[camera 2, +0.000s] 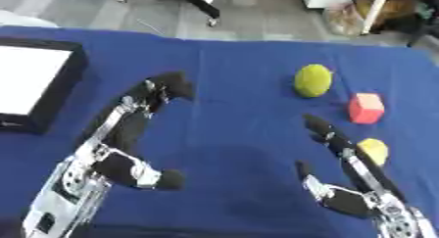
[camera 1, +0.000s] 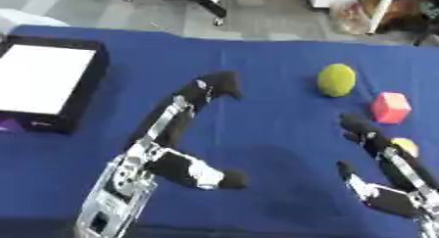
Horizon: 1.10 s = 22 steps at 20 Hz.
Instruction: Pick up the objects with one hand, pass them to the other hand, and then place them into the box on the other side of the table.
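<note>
On the blue table [camera 1: 266,70] a yellow-green ball [camera 1: 336,80] lies at the right, with a red-pink cube [camera 1: 391,107] just to its lower right. A small yellow object [camera 2: 374,150] sits below the cube, partly hidden behind my right hand [camera 2: 343,183]. That hand comes up from the lower right, fingers straight, holding nothing. My left hand [camera 1: 171,149] rises from the lower left, fingers stretched toward the table's middle and thumb spread wide, empty. A black box with a white inside [camera 1: 85,87] stands at the left edge.
A small purple patch [camera 1: 9,125] shows at the left edge on the box's front side. Beyond the table's far edge lie grey floor, black furniture legs and clutter at the top right.
</note>
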{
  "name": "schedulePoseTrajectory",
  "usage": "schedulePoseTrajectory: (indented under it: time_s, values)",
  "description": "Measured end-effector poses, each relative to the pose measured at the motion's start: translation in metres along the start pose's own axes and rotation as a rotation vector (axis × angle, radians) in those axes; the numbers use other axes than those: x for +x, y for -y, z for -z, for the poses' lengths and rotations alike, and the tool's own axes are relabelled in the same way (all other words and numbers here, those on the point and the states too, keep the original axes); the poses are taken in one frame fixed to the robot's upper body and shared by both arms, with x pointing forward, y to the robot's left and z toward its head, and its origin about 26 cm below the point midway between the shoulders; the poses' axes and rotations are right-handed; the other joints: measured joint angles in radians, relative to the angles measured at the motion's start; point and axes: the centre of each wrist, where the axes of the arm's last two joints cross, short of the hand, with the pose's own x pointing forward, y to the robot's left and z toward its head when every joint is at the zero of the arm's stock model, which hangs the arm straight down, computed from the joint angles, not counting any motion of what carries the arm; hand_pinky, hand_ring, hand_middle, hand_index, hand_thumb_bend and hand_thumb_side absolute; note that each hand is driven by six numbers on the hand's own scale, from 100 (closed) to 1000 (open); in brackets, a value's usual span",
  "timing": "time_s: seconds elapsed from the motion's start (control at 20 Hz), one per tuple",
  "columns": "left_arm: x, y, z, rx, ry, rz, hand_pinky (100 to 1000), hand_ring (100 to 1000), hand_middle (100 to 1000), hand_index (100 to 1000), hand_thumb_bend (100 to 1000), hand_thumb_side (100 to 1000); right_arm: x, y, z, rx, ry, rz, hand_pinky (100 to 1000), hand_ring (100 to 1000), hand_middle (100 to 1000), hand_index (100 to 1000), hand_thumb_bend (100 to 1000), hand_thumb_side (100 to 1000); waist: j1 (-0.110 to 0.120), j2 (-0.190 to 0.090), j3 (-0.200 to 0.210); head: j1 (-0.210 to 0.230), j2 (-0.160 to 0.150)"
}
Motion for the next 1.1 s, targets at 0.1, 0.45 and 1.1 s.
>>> schedulePoseTrajectory:
  time_s: [0.1, 0.45, 1.1]
  values:
    - [0.000, 0.000, 0.000, 0.000, 0.000, 0.000, 961, 898, 678, 906, 877, 341, 0.000, 0.000, 0.000, -0.004, 0.001, -0.002, 952, 1000, 1000, 982, 164, 412, 0.000, 0.000, 0.001, 0.000, 0.000]
    - [0.000, 0.000, 0.000, 0.000, 0.000, -0.006, 961, 898, 678, 906, 870, 347, 0.006, 0.020, -0.003, -0.018, 0.017, -0.061, 941, 1000, 1000, 986, 177, 402, 0.000, 0.000, 0.004, -0.001, 0.000]
    - [0.001, 0.000, 0.001, -0.015, -0.003, -0.013, 961, 899, 679, 907, 846, 363, -0.001, 0.134, -0.005, -0.034, -0.084, -0.292, 926, 1000, 1000, 981, 210, 397, 0.007, 0.001, 0.039, -0.028, 0.000]
